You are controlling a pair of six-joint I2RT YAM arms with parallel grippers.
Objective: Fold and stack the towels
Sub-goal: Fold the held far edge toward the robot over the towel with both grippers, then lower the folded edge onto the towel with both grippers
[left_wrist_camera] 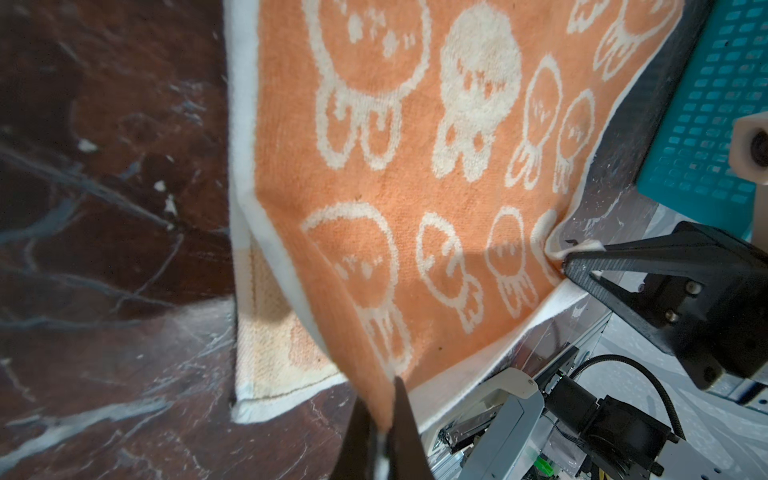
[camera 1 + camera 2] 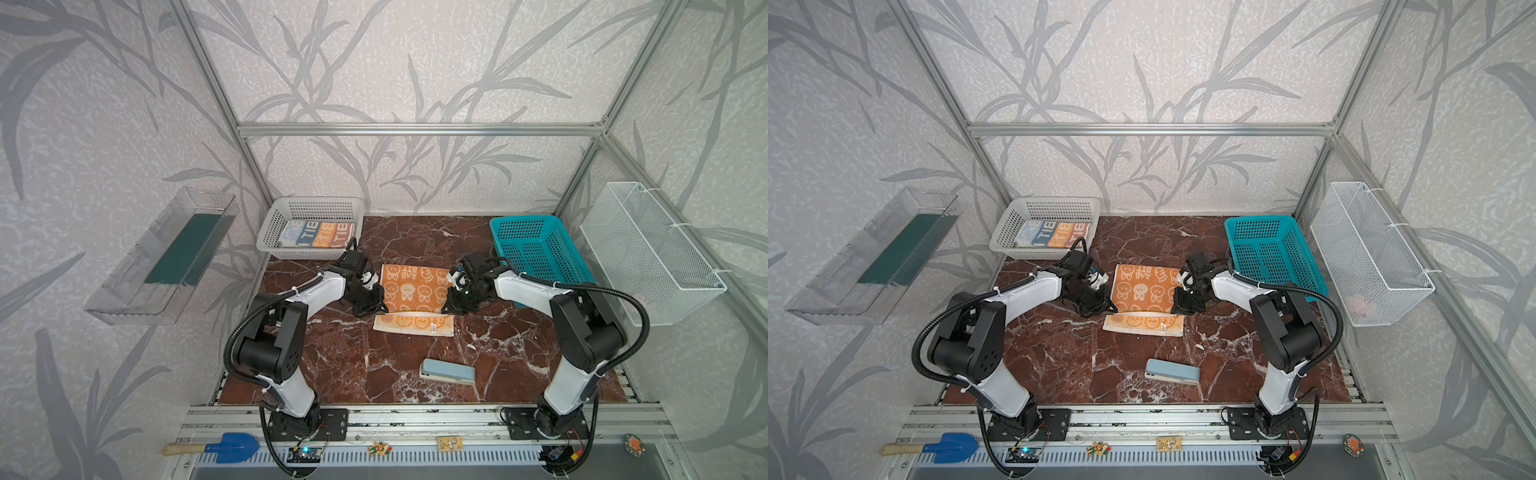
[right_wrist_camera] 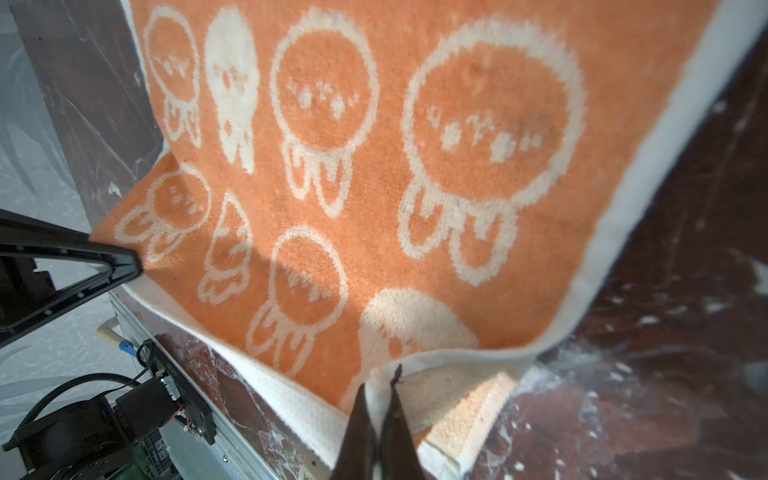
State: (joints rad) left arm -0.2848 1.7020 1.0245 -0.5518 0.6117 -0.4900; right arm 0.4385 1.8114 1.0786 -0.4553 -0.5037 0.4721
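Jaws of left gripper (image 2: 385, 309) and right gripper (image 2: 444, 309) clamp corners of orange-and-cream animal-face cloth towel (image 2: 415, 286); lower level, matching its cream edge

Soft, even light; crisp top views, hazier wrist views.

Both top views are lit evenly from above and sharp throughout. Wide-lens distortion splays the frame (image 2: 415, 129) toward the picture corners. The arms cast short, soft shadows on the worktop (image 2: 498, 332). A bright strip glows across the towel (image 2: 415, 286) toward the worktop's front edge. In both wrist views a soft-edged shadow crosses the towel's weave, while the fingers (image 1: 405, 415) nearest each lens and the marble at the margins are blurred.
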